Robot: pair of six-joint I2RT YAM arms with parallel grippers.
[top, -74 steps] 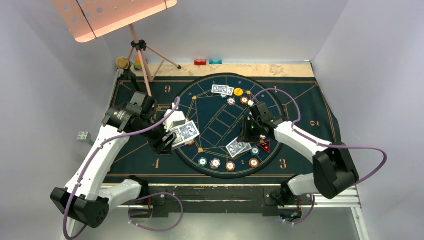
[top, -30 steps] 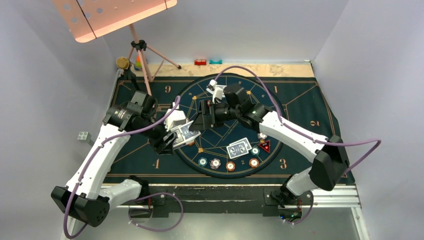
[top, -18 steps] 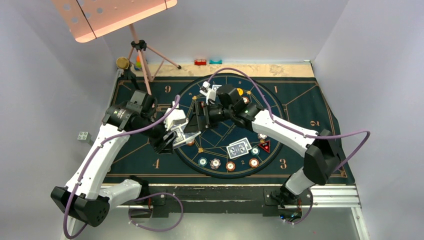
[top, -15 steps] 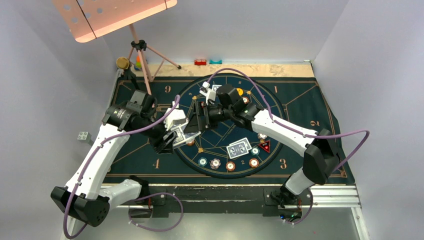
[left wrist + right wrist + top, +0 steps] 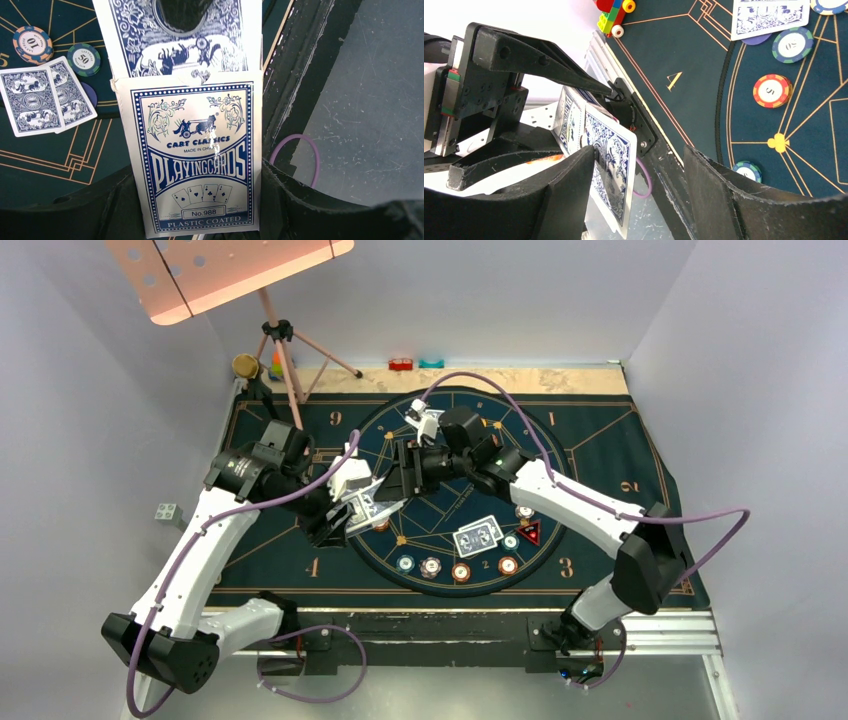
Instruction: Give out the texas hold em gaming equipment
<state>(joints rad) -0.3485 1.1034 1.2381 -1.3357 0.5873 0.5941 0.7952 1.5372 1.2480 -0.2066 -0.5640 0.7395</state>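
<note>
Blue-and-white card box point(image 5: 195, 165): pinched by its long edges in the left gripper point(image 5: 360, 512). Its printed face is turned to the left wrist camera and its open end points at the right gripper point(image 5: 640, 152).
Left gripper state: fingers pressed tight onto the card box, holding it raised off the mat.
Protruding card point(image 5: 220, 45): blue-backed and white-bordered, standing partly out of the box's open end. It is directly ahead of the left fingers and between the right ones.
Right gripper state: fingers spread, straddling the protruding card. One finger point(image 5: 569, 195) lies against the card and the other stands well clear of it, so there is no pinch on it.
Dealt pair point(image 5: 477, 535): two face-down cards overlapping on the mat, on the near side of the right gripper, beside its forearm.
Teal chip point(image 5: 510, 540): flat on the mat, just beside the dealt pair.
Orange-and-blue chip point(image 5: 32, 44): marked 10, near another face-down pair, off to one side of the left fingers.
Red triangular marker point(image 5: 529, 533): flat on the mat just beside the teal chip, at the edge of the right forearm.
Chip row point(image 5: 461, 571): four chips in a curve along the circle's near rim, nearer the bases than either gripper.
Table mat point(image 5: 620, 470): dark blue with gold lines, spread beneath both grippers.
</note>
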